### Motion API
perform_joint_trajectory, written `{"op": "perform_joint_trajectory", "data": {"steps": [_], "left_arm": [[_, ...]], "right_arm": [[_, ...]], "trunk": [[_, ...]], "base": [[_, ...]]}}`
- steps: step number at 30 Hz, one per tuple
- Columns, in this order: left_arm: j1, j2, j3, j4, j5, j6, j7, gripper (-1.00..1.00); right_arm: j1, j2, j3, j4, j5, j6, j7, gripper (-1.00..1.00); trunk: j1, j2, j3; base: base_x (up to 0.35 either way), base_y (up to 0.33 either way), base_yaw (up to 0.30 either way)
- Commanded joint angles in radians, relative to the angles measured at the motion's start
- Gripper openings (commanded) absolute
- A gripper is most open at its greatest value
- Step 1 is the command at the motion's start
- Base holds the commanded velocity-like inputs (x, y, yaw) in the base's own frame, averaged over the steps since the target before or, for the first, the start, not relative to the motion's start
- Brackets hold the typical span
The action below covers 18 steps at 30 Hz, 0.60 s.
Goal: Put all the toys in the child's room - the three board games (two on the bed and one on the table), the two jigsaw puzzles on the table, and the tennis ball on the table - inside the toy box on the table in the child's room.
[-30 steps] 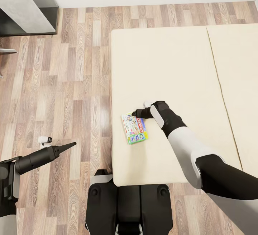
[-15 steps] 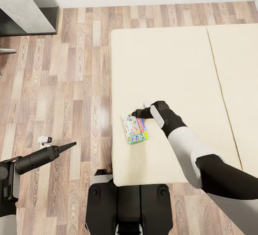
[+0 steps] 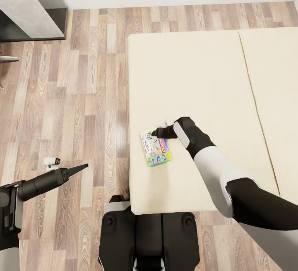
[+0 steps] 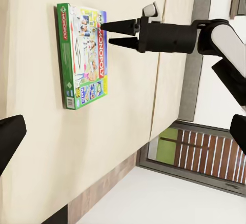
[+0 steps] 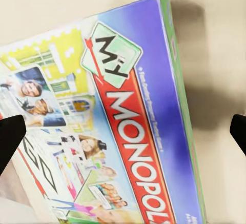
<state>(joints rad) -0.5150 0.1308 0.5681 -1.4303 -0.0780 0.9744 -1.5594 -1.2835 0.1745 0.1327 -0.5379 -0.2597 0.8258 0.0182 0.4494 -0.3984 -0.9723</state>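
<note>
1. One board game in play right now: a My Monopoly box [image 3: 156,147] lying flat on the bed [image 3: 194,80], close to the mattress edge nearest the robot and near the floor-side edge. The print faces up; the right wrist view reads "MY MONOPOLY" [image 5: 118,131] clearly, with a green side edge.

2. The right gripper [image 3: 155,132] sits at the box's far short end. Compared with half a second ago its tip has crept slightly onto the box, so it looks like the final approach is happening, just slowly. In the left wrist view the right gripper [image 4: 114,34] has both fingers parted wide, one over the lid and one just off the edge, nothing between them yet. So: wide gap, not holding anything.

3. My read is that the grasp hasn't closed. The box is thin and flat on a soft pad, so getting a finger under the edge could be fiddly and it may slide.

4. The left gripper [image 3: 81,166] hangs out over the wood floor [image 3: 82,97] beside the bed, well apart from the box. Its fingers are wide open, holding nothing.

5. A grey table [image 3: 25,6] corner shows at the far side of the floor. The toy box trip is still to come.
</note>
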Motion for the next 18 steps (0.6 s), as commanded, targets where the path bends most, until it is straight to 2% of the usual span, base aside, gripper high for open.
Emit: {"op": "perform_joint_trajectory", "data": {"steps": [1, 13, 17, 18], "left_arm": [[0.000, 0.000, 0.001, -0.001, -0.008, 0.010, -0.008, 1.00], [0.000, 0.001, 0.001, -0.001, -0.008, 0.010, -0.008, 1.00], [0.000, 0.001, 0.001, -0.001, -0.008, 0.010, -0.009, 1.00], [0.000, 0.001, 0.001, -0.001, -0.008, 0.010, -0.009, 1.00]], "right_arm": [[0.000, 0.000, 0.001, 0.010, 0.002, 0.004, 0.005, 1.00], [0.000, 0.000, 0.001, 0.075, -0.001, -0.003, 0.019, 1.00], [0.000, 0.000, 0.001, 0.077, -0.020, -0.003, 0.020, 1.00], [0.000, 0.000, 0.001, 0.077, -0.035, -0.003, 0.020, 1.00]], "trunk": [[0.001, -0.002, -0.001], [0.001, -0.002, -0.001], [0.001, -0.002, -0.001], [0.001, -0.002, -0.001]], "base": [[0.000, 0.000, 0.000], [0.000, 0.000, 0.000], [0.000, 0.000, 0.000], [0.000, 0.000, 0.000]]}}
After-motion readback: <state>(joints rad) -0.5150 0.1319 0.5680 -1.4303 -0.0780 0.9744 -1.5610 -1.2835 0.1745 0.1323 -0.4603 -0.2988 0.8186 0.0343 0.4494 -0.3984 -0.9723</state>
